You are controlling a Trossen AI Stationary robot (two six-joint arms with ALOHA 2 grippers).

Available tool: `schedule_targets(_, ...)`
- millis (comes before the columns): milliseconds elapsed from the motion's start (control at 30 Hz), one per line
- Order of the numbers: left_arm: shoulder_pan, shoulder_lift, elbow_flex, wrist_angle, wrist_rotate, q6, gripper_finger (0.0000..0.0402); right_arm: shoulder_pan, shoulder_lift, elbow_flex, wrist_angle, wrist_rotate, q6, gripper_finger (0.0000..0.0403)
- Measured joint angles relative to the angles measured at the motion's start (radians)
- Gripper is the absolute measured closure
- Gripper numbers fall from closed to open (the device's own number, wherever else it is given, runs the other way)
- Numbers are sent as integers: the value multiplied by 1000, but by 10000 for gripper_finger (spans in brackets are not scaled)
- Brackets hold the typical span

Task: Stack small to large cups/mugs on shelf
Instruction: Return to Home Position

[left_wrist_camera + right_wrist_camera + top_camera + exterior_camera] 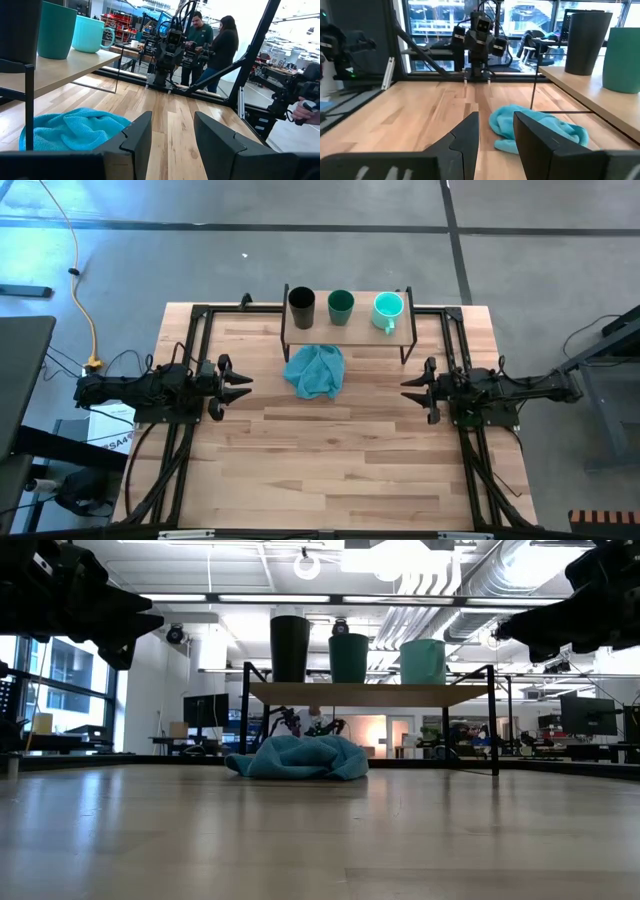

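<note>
near part of the worktop (330, 470): bare boards, nothing standing on it. mid-depth, left edge: left gripper (243, 381), held raised and level, pointing inward across the boards, jaws parted with a clear gap and holding nothing. mid-depth, right edge: right gripper (408, 386), mirrored toward it, jaws likewise apart and unladen. the two are well apart, and both are clear of the shelf; judged a parked posture that keeps the arms off the finished row. between them and slightly farther: a blue-teal cloth (315, 372), crumpled on the boards just in front of the shelf and partly under its near edge, no part of the task. far edge, centre: the shelf (362, 327), on thin dark legs, carrying all three cups upright in one row, each apart from the next: black cup (301, 306) at left, dark teal-green cup (340, 305) in the middle, light turquoise mug (388, 308) at right with its handle toward the near side. heights in the low view step up from right to left, so the ordering appears met; placement judged complete.
</note>
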Motion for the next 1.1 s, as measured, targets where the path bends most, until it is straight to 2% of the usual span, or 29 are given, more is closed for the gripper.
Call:
schedule_targets(600, 0, 0, 0, 0, 0, 0, 266, 0, 0, -1, -24, -7, -71, 291)
schedule_targets(900, 0, 0, 0, 0, 0, 0, 266, 0, 0, -1, -37, -86, -67, 291)
schedule_targets(1100, 0, 0, 0, 0, 0, 0, 266, 0, 0, -1, -40, -97, -55, 291)
